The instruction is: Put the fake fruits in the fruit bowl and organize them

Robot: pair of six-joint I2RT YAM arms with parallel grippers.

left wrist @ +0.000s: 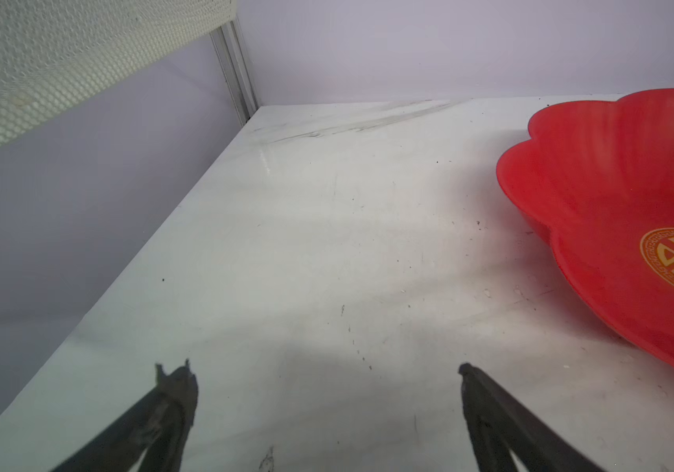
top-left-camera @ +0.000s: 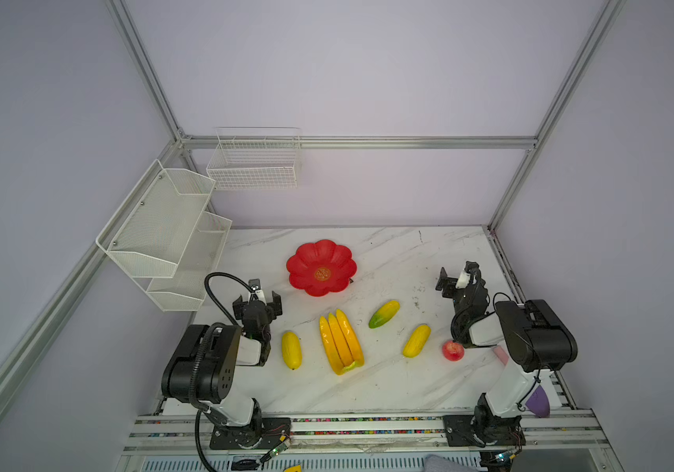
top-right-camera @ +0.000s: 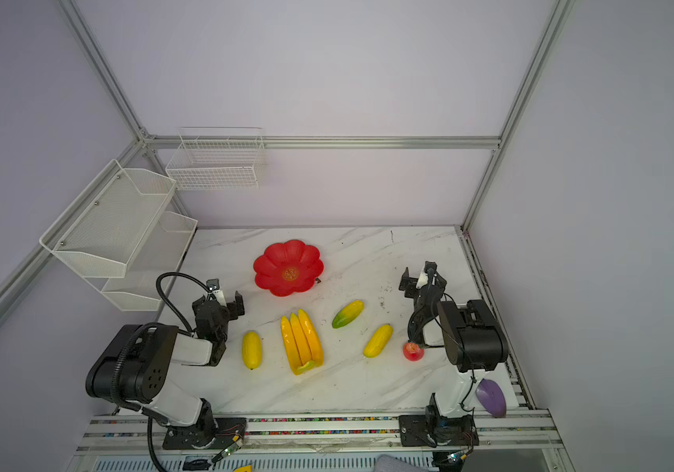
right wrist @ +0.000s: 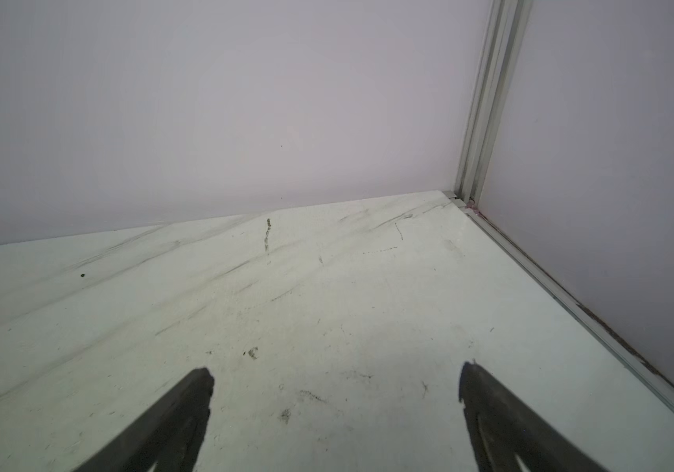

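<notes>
Jaws wide on both sides, nothing held, bowl (top-left-camera: 306, 255) empty

Arms:
- left gripper (left wrist: 327, 370): jaws spread wide, empty, above bare table (left wrist: 306, 253), just beside the bowl
- right gripper (right wrist: 335, 370): jaws equally wide, empty, facing the far right corner, well apart from the bowl

Stock on the table, none of it in the bowl:
- bananas (top-left-camera: 341, 341): bunch of three, middle, on the near side of the bowl
- left oval (top-left-camera: 291, 350): yellow, near the left arm (top-left-camera: 204, 363)
- green oval (top-left-camera: 384, 314): between bananas and right oval (top-left-camera: 416, 341), nearer the bowl
- right oval: yellow, near the apple (top-left-camera: 453, 350)
- apple: just beside the right arm (top-left-camera: 482, 333); touching or not, you cannot tell

Hazards for you, by judgement:
- apple: swing the right arm carelessly and it may knock the apple rolling toward the table edge
- ovals: glossy and rounded, so a pinch off their middle would likely squirt them out of the grip
- bananas: long; across the shallow bowl they may overhang the rim, tip out, or crowd out the rest
- bowl: looks light; fruit dropped from height could bounce out, and a nudge on the rim could slide it
- stray: purple object (top-right-camera: 490, 397) by the right base is no fruit; leave it
</notes>
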